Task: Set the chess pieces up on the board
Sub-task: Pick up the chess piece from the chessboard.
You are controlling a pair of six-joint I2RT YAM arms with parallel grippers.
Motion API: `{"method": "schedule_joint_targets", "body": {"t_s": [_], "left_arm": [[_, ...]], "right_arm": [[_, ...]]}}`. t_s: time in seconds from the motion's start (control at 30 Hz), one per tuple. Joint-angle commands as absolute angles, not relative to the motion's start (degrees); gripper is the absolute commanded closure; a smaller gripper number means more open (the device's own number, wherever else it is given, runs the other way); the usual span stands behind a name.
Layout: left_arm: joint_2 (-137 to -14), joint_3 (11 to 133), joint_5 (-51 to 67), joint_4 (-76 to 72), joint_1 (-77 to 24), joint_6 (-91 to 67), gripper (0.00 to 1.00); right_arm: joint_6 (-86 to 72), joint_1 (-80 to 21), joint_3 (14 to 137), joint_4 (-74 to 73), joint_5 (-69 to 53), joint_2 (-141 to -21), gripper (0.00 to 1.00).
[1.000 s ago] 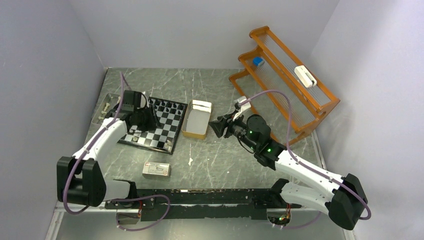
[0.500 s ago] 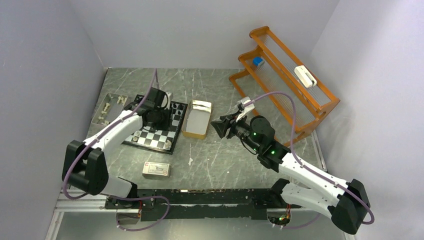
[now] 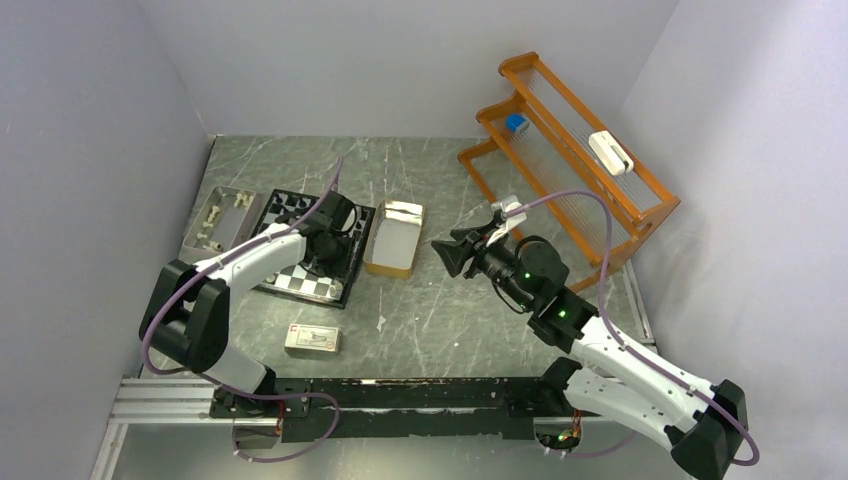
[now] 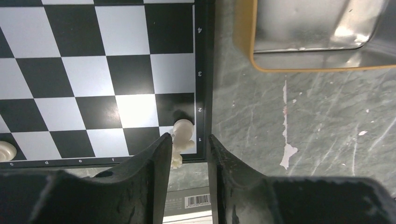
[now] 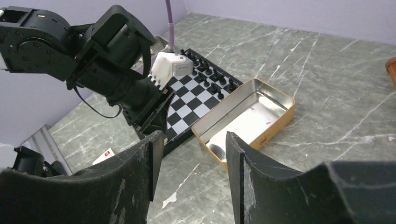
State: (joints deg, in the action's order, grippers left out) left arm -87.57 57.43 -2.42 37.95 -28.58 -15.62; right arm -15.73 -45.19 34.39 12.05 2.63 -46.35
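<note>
The left pincer (image 4: 188, 142) hangs low over the corner of the board (image 4: 79, 70) nearest the tin (image 4: 243, 42). Its jaws stand apart around a pale piece (image 4: 183, 132) on that corner square. The piece sits close against one finger, with a clear gap to the other, so the pincer is released rather than clamped on it. A second pale piece (image 4: 6, 150) stands further along the same edge row, and black pieces (image 5: 207, 77) line the opposite side of the board.

The right pincer (image 5: 194, 137) hovers above the surface on the far side of the tin from the board, its jaws parted and gripping nothing.

A tray (image 3: 238, 228) of more pieces lies on the board's other side. A small carton (image 3: 313, 340) lies between the board and the arm bases.
</note>
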Motion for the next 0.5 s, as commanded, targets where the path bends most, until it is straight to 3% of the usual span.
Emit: {"method": "schedule_joint_targets", "body": {"t_s": [0.0, 0.47], "left_arm": [[-87.25, 55.9, -4.62, 37.25, -29.17, -15.82, 0.6], [-88.34, 55.55, -4.58, 37.0, -29.36, -15.73, 0.71]], "right_arm": [[-14.85, -45.25, 35.78, 11.45, 3.74, -45.94, 0.45], [-15.56, -45.26, 35.12, 12.52, 3.62, -46.45, 0.45]]}}
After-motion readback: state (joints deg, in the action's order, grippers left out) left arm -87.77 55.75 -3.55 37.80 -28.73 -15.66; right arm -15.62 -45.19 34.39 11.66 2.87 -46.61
